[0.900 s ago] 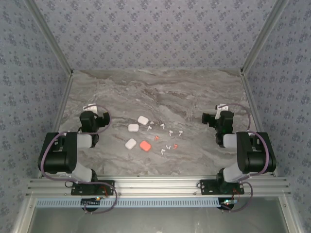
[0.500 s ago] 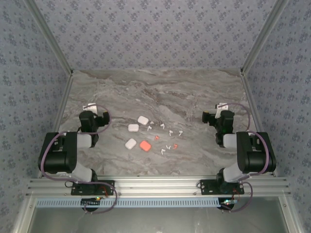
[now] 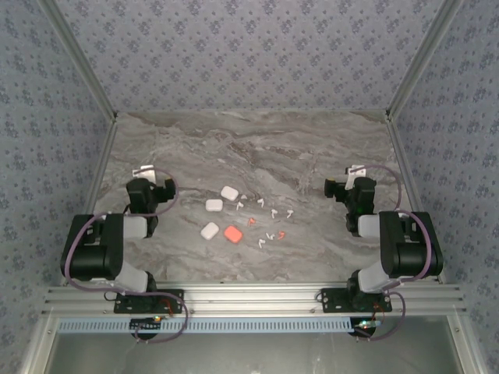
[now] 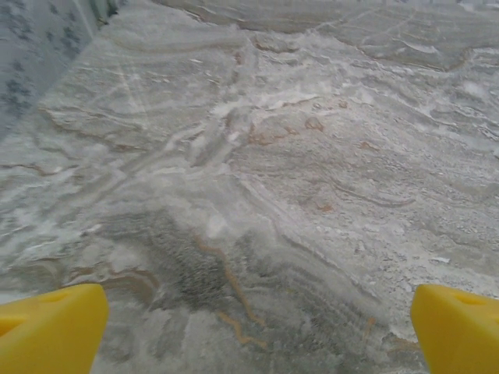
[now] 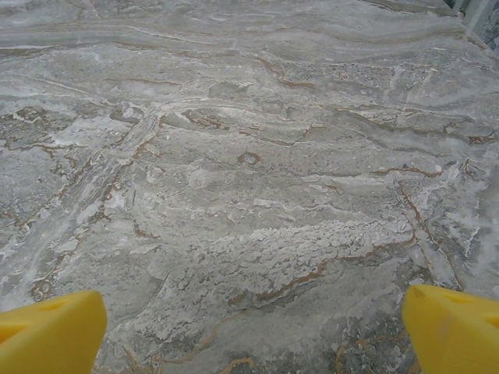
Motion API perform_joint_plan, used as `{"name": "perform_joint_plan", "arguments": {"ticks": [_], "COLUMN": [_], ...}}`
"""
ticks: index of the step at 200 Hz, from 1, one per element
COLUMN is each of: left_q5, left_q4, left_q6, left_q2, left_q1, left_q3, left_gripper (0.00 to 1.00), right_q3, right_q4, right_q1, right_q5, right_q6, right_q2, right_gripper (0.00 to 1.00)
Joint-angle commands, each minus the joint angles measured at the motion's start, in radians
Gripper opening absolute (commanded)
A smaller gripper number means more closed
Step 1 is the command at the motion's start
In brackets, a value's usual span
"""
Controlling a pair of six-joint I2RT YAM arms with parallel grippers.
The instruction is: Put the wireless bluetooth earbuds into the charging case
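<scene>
Eight or so tiny wireless bluetooth earbuds (image 3: 274,210) lie loose on the marble tabletop (image 3: 312,148) in my overhead view. They are scattered in a small patch at the middle of the near half, mostly white with a couple of coral-red ones among them. Just to their left sit three white charging cases (image 3: 214,205) and one coral-red charging case (image 3: 232,234), the red one nearest the arm bases, just beside a white one. At this size I cannot tell whether any lid is up. The left gripper (image 3: 144,174) hangs over the marble well to the left of the cases. The right gripper (image 3: 355,173) is well to the right of the earbuds, near the table's right edge. Both arms are folded back close to their bases, and from up here I cannot read how their jaws stand.

On the left wrist camera, the left gripper (image 4: 253,335) is spread wide. Its yellow fingers (image 4: 48,331) sit at the two bottom corners with bare grey-veined marble between them, and a strip of patterned wall (image 4: 31,54) shows at the upper left.

On the right wrist camera, the right gripper (image 5: 249,335) is likewise spread wide. Its yellow fingers (image 5: 456,331) are parted to the corners over bare marble.
</scene>
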Motion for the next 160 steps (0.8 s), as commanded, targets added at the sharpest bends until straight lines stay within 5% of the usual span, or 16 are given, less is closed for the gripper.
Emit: {"name": "perform_joint_plan", "arguments": {"ticks": [1, 41, 78, 117, 160], "left_q5": [-0.067, -0.008, 0.113, 0.329, 0.463], "left_q4": [-0.064, -0.550, -0.864, -1.120, -1.171], "left_q6": [0.020, -0.207, -0.483, -0.586, -0.560], "left_q2": [-0.192, -0.527, -0.643, -0.645, -0.682], "left_q1": [-0.038, -0.064, -0.066, -0.075, -0.087], "left_q3": [-0.016, 0.083, 0.155, 0.228, 0.212], "left_gripper": [0.99, 0.99, 0.99, 0.99, 0.99], "right_q3": [0.019, 0.104, 0.205, 0.360, 0.455], "right_q4": [0.022, -0.238, -0.633, -1.092, -1.294], "right_q1": [-0.018, -0.020, 0.039, 0.268, 0.556], "right_q5": [-0.028, -0.051, -0.082, -0.052, -0.011], "right_q6": [-0.006, 0.002, 0.100, 0.143, 0.322], "right_q2": [0.008, -0.116, -0.320, -0.418, -0.378], "right_gripper": [1.00, 1.00, 1.00, 1.00, 0.98]}}
